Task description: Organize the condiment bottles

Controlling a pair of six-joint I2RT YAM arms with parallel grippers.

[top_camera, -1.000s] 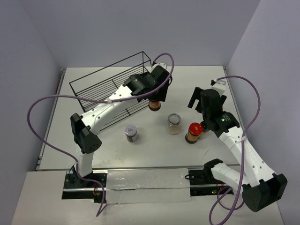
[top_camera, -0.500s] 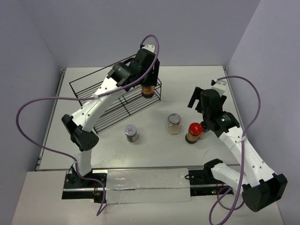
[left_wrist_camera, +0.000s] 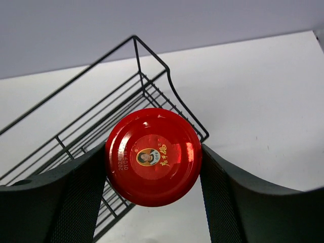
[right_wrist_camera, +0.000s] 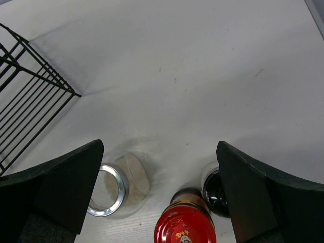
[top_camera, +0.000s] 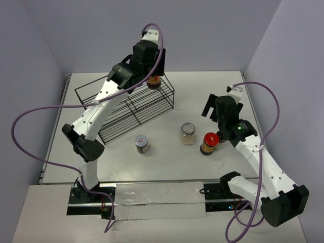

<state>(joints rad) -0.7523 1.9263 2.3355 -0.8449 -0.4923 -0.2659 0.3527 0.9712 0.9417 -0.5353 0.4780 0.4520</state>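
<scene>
My left gripper [top_camera: 152,78] is shut on a red-lidded jar [top_camera: 155,84] and holds it high over the right end of the black wire rack [top_camera: 121,109]. In the left wrist view the red lid [left_wrist_camera: 153,156] sits between both fingers [left_wrist_camera: 76,197], with the rack [left_wrist_camera: 91,131] below. A grey-lidded jar [top_camera: 142,144], a clear pale jar [top_camera: 188,133], a second red-lidded jar [top_camera: 209,143] and a black-lidded jar [top_camera: 221,140] stand on the table. My right gripper [top_camera: 215,109] is open and empty above the clear jar [right_wrist_camera: 119,185], the red-lidded jar [right_wrist_camera: 185,228] and the black-lidded jar [right_wrist_camera: 217,195].
The rack's right corner [right_wrist_camera: 30,96] reaches into the right wrist view. The white table [top_camera: 202,91] ends at grey walls behind and on both sides. Purple cables loop off both arms.
</scene>
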